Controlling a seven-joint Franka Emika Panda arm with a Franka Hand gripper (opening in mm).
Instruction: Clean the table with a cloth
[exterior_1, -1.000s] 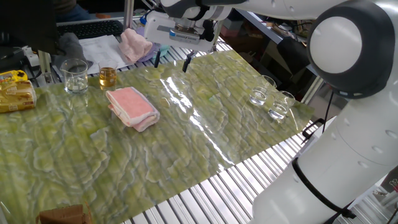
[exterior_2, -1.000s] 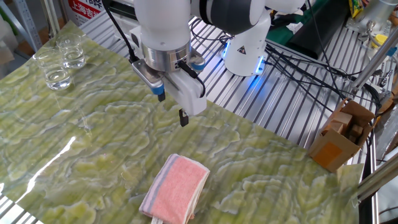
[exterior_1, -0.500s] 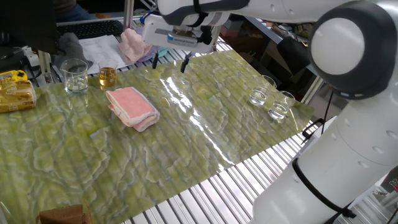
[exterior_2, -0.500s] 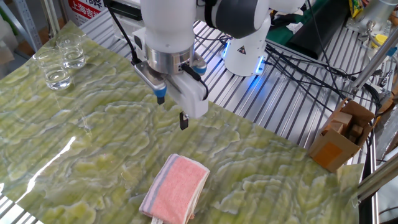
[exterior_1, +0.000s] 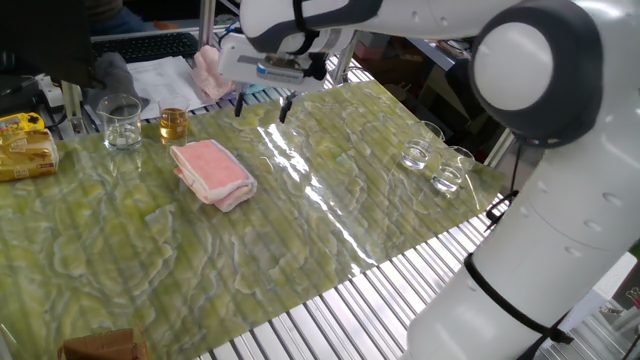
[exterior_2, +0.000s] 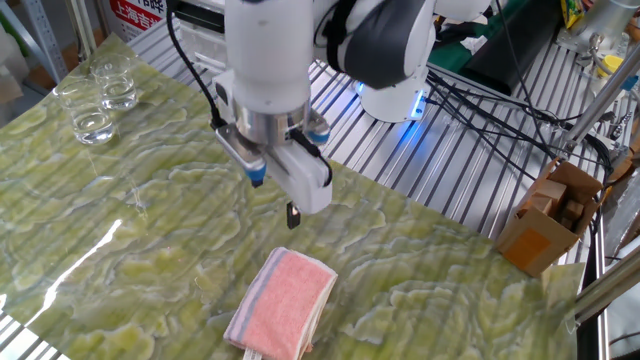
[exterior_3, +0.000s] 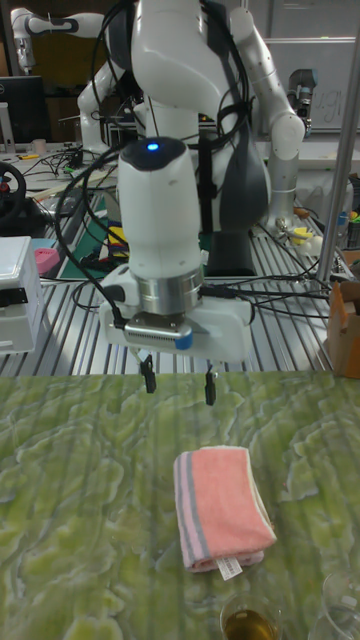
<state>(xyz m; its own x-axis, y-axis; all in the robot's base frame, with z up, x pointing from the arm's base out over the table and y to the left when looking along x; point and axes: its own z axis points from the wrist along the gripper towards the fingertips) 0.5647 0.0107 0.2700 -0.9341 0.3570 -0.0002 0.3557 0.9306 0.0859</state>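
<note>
Tabletop (exterior_1: 330, 215): the big green-and-yellow marbled sheet fills much of every view, silver slats showing along its edges. No spill or dirt that you can pick out on it from these angles.

Arm: your white Panda reaches in over the far side of the tabletop, wrist pointing straight down.

Cloth (exterior_3: 222, 507): the salmon-pink terry cloth lies folded flat on the tabletop, pale edges and a small tag showing in the tall view. Nothing touches it. A paler pink bunched cloth (exterior_1: 208, 72) sits off the back edge; not your target.

Glassware: a beaker (exterior_1: 120, 122) and a small glass of amber liquid (exterior_1: 173, 124) stand near the cloth's far side; two empty glasses (exterior_1: 432, 165) stand well apart at the other end.

Hand (exterior_3: 178, 380): fingers spread wide, empty, hanging above the tabletop just short of the cloth, not over it. In the tall view both fingertips are clear of the surface.

Step in hand, as you can judge it: the approach to the cloth; the grasp is not yet made and no wiping is done.

Next move calls for: bring the hand over the cloth's middle, line the fingers across its narrow width, descend until the tips straddle the folds, then close. Watch the amber glass nearby, and the loose folds may slip out of a shallow pinch.
</note>
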